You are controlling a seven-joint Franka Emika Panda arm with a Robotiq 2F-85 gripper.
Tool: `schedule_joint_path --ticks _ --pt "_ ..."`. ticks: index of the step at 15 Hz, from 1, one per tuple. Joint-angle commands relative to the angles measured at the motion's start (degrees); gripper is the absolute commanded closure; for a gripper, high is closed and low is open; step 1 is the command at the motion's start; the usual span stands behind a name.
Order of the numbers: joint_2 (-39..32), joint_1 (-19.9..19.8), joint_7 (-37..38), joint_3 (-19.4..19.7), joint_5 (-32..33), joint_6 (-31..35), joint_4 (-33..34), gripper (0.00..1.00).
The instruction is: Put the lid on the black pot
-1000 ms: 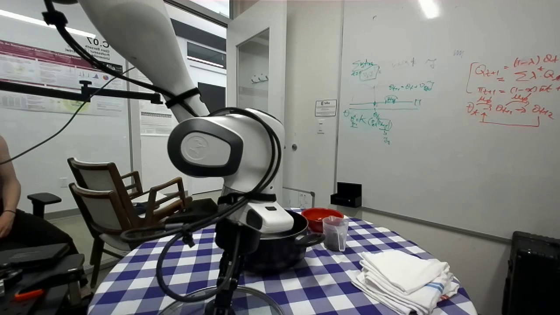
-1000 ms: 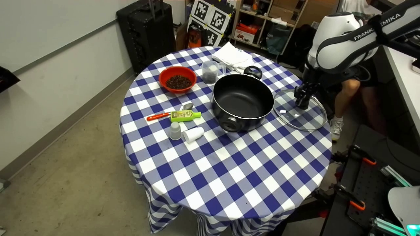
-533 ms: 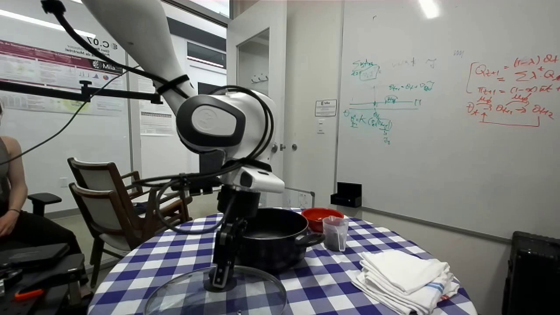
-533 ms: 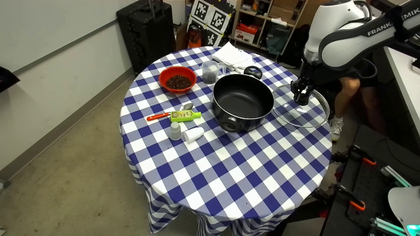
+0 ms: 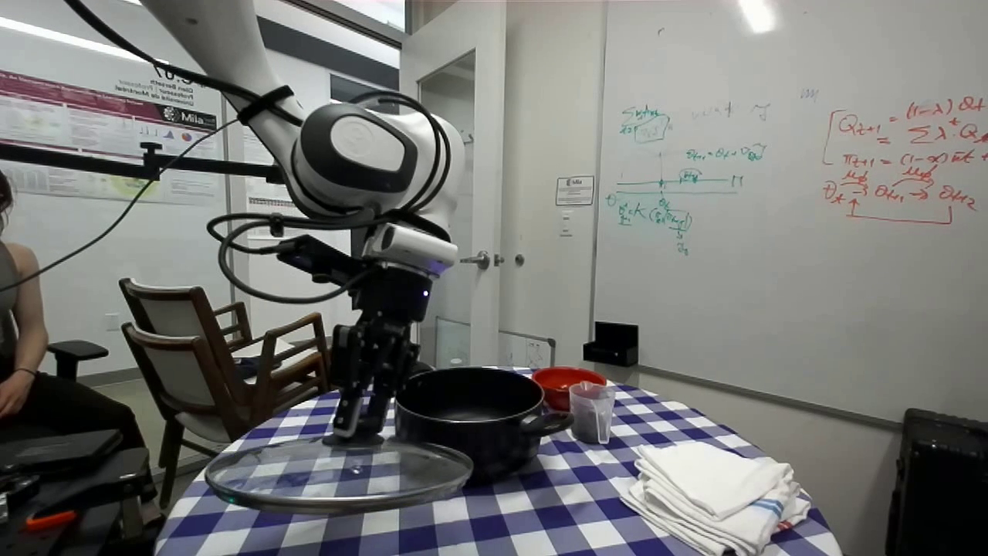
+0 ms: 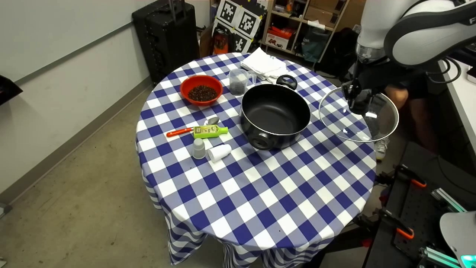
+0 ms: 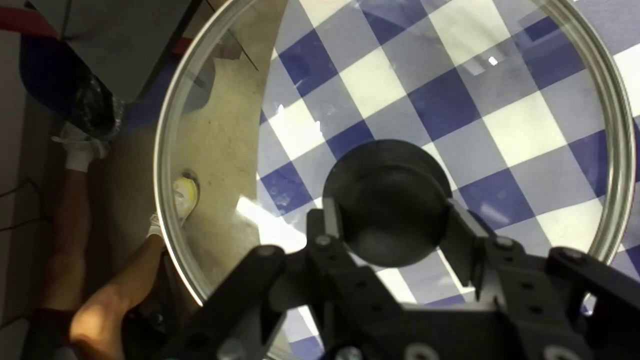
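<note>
Over the table's edge (image 6: 364, 169), beside the pot (image 6: 275, 108), your gripper (image 7: 392, 222) holds the lid (image 5: 340, 475) by its knob (image 7: 387, 200), jaws snug around it; the poster (image 5: 93, 127) reads "Mila", the whiteboard (image 5: 772, 309) "Qt+1".

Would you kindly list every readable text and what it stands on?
"Mila": poster.
"Université de Montréal": mirrored, over the poster.
"Professeur": likewise.
"Qt+1": whiteboard, red.
"πt+1": likewise.
"θt+1": likewise.
"θt+2": likewise.
"F": robot arm, cut off.
Too small, blurred or covered: bottle label, wall notice, shelf box, rest of poster and whiteboard.
</note>
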State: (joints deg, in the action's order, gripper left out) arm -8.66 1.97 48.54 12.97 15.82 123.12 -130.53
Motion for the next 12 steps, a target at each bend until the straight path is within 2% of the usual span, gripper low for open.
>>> schedule_joint_path --ticks 1,6,12 --pt "8.02 -0.78 6.04 -2.45 2.99 -4.66 -2.52 0.75" --pt "10.41 -1.01 9.86 -7.29 5.41 -3.90 0.66 0.75" --pt "3.48 0.53 7.23 -12.90 6.77 0.38 8.84 0.75"
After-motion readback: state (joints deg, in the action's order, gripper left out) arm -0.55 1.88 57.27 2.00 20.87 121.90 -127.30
